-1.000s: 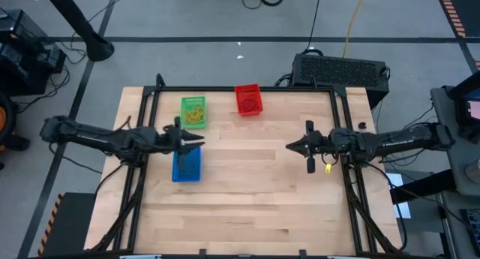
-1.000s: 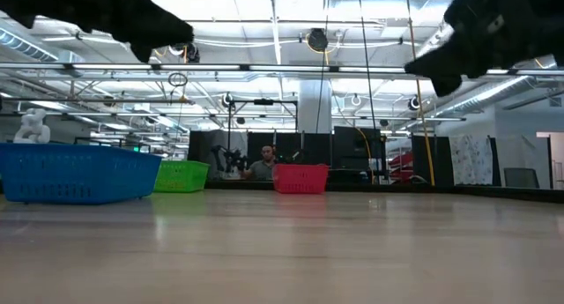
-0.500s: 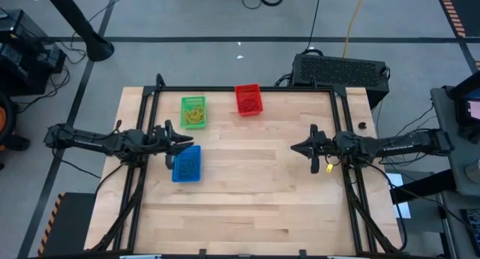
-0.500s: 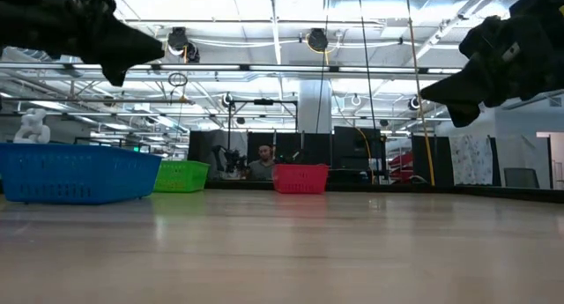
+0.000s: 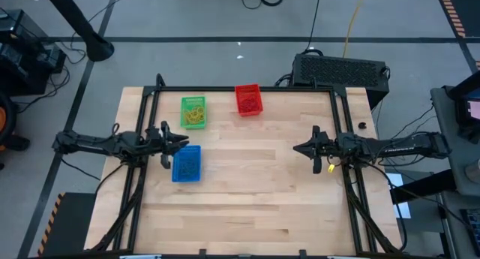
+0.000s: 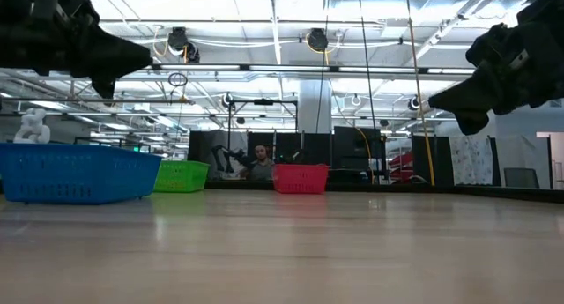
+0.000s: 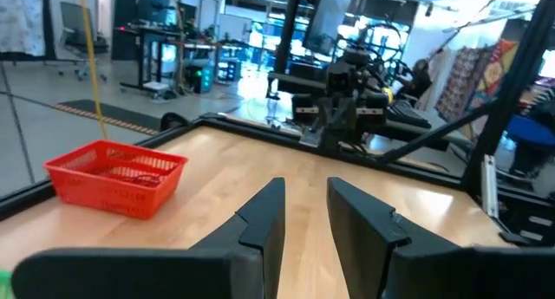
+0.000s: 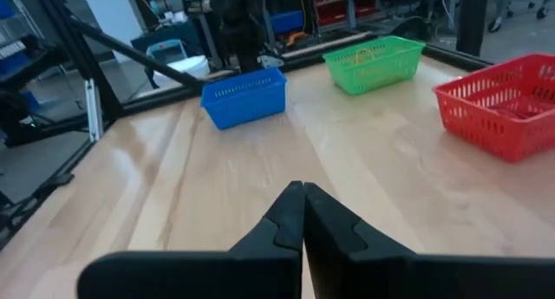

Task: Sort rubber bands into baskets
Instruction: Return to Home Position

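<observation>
Three mesh baskets stand on the wooden table: green (image 5: 193,112) and red (image 5: 248,100) near the far edge, blue (image 5: 187,163) nearer on the left. Small rubber bands (image 5: 195,113) lie in the green basket, and some lie in the blue and red ones. My left gripper (image 5: 182,141) hovers between the blue and green baskets, open and empty (image 7: 305,185). My right gripper (image 5: 295,149) hovers at the table's right side, shut and empty (image 8: 302,186). Both hang well above the tabletop in the low view, left (image 6: 145,53) and right (image 6: 434,100).
A black metal frame (image 5: 150,101) runs along the table's left, right and far sides. A black box (image 5: 341,67) stands behind the far right corner. A small yellow object (image 5: 328,167) lies by the right arm. A person (image 6: 260,163) sits in the room beyond.
My left gripper has drawn back toward the table's left edge, from over the blue basket's far end to beside it, and has sunk a little. My right gripper has drawn back toward the table's right edge and has sunk too. The baskets have stayed put.
</observation>
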